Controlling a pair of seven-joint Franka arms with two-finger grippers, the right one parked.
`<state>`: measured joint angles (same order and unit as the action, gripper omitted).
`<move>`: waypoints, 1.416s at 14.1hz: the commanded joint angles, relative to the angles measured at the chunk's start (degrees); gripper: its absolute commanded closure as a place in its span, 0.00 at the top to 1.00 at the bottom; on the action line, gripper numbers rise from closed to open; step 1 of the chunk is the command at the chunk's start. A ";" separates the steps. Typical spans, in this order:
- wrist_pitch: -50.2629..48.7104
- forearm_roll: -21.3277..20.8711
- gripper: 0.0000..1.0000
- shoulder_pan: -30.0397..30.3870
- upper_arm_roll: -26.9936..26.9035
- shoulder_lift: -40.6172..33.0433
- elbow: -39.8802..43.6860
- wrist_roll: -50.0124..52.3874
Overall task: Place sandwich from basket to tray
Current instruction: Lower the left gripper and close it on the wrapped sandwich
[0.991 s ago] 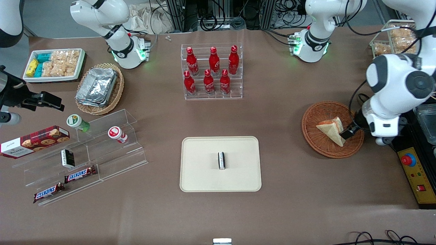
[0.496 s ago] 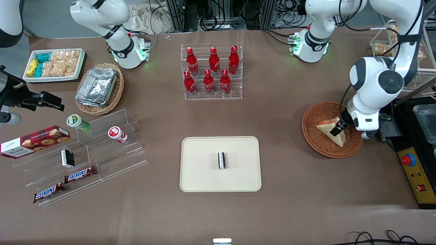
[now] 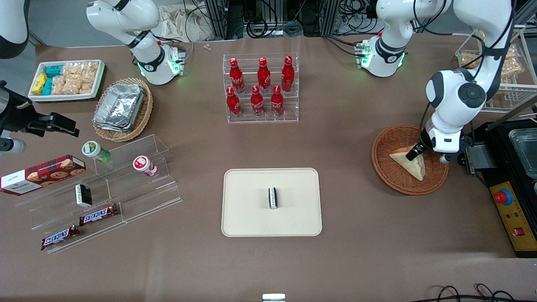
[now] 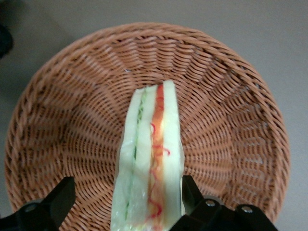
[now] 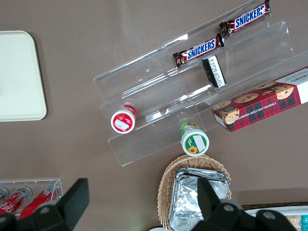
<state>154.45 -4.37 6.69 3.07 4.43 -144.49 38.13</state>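
Jaws spread wide, one finger (image 4: 48, 207) each side of sandwich (image 4: 149, 168), neither clearly gripping it. Sandwich: pale white bread wedge w/ green + orange-red filling along cut edge, standing on edge in basket (image 3: 390, 176). Gripper (image 3: 414, 152) low over it; left arm's wrist bends down above basket. Tray (image 3: 251, 218) well apart, small black-and-white packet (image 3: 272, 197) on it.

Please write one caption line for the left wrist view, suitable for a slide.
Open gripper straddles the sandwich, which stands on edge in the basket.
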 commanded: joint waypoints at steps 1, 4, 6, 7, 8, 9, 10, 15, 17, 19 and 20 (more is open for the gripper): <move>2.52 -1.17 0.69 0.52 0.36 1.10 -0.89 0.01; 2.52 -0.29 0.73 0.43 0.53 2.33 -0.45 0.80; 2.52 1.02 0.99 -0.01 0.62 3.13 0.78 1.76; 2.52 1.55 0.99 -0.27 0.80 3.30 1.31 2.64; 2.43 1.64 0.99 -0.36 1.67 3.31 1.49 4.04; 2.43 1.65 0.99 -0.27 2.81 3.48 2.01 5.88; 2.43 1.65 0.99 -0.27 3.78 3.92 2.97 7.73; 1.99 1.47 0.34 -0.27 5.11 5.06 3.60 9.33; 1.99 1.47 0.00 -0.10 5.11 5.41 3.51 9.15; 1.65 1.47 0.00 -0.01 5.02 5.33 3.33 9.15; 1.38 1.47 0.00 -0.10 5.10 5.24 3.42 9.41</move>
<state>155.71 -3.15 6.62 7.84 8.92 -141.38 46.69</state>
